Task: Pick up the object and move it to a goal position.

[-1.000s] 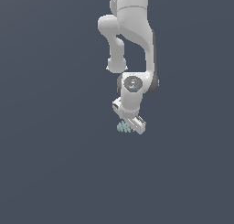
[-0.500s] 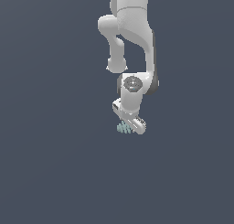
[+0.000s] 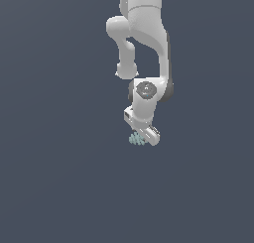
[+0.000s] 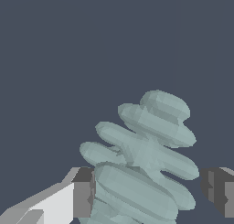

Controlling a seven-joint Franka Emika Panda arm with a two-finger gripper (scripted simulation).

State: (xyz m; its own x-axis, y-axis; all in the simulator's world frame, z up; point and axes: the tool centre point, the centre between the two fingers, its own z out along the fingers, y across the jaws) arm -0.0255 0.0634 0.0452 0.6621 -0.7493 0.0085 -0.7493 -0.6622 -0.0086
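The object point(image 3: 136, 139) is a small pale teal-green ridged lump held between my gripper's fingers. In the exterior view the white hand of my gripper point(image 3: 141, 138) stands right over it and hides part of it. In the wrist view the object point(image 4: 146, 163) fills the space between the two dark fingertips. My gripper point(image 4: 147, 193) is closed on it. One fingertip point(image 4: 84, 191) is against the object's side. The other fingertip point(image 4: 217, 191) is against its other side.
The white arm point(image 3: 144, 33) comes down from the exterior view's top. A plain dark grey floor point(image 3: 59, 177) lies all around, with no other objects in view.
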